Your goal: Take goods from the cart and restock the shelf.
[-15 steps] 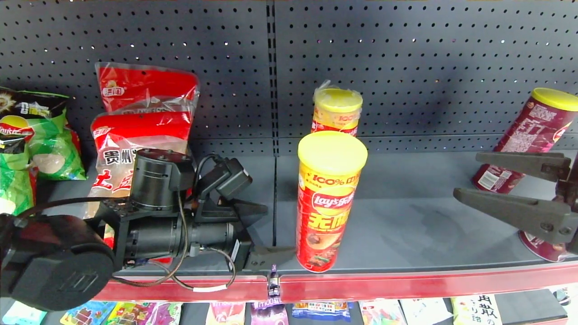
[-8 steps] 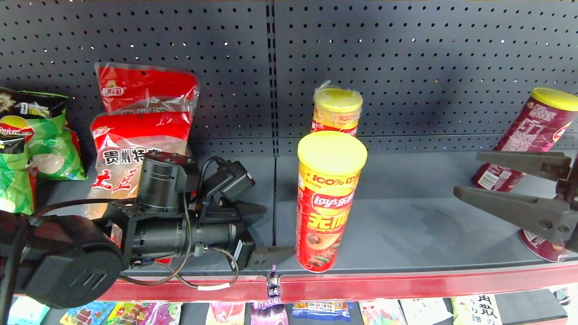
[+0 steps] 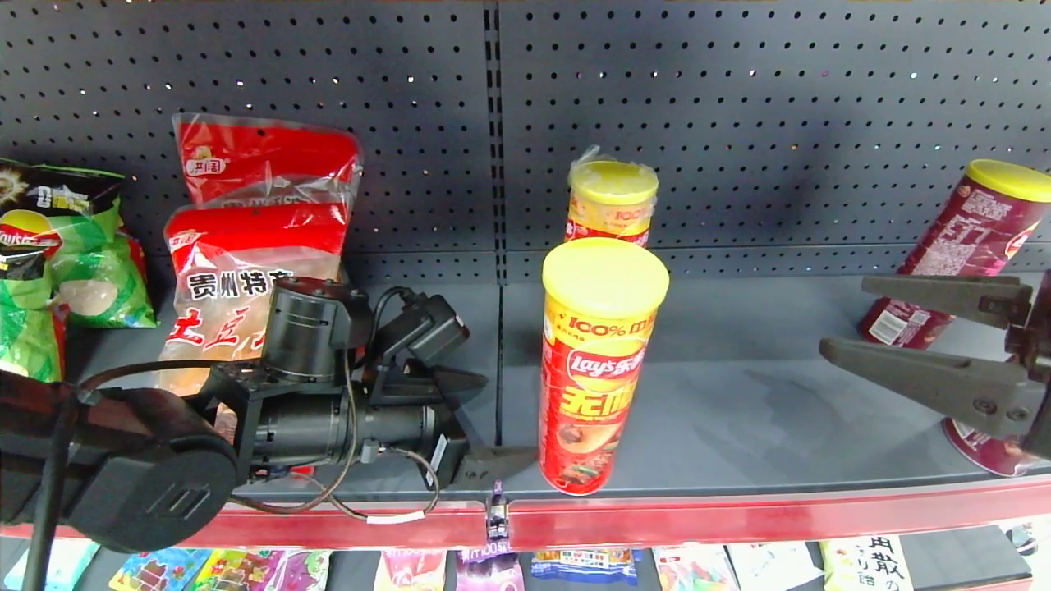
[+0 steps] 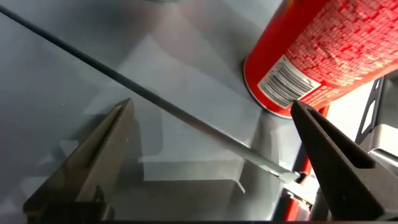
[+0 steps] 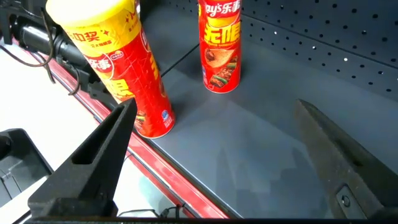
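Two claws: released | left claw (image 3: 493, 419) spread wide just beside upright chip can (image 3: 599, 369), likely for clearance | chip can at shelf (image 3: 739, 410) front edge, lined before rear can (image 3: 612, 201) | right claw (image 3: 846, 316) empty

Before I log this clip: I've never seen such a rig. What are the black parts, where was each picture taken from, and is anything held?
The black parts are a robot's two arms, at a shop shelf. The wide picture comes from its head camera; the other two from a camera on each wrist. The left gripper is open beside the front yellow-lidded can at the shelf's edge; a second can stands behind it. The right gripper, also open, is near a tilted dark red can. Red bags and green bags stand on the left. Nothing is held.
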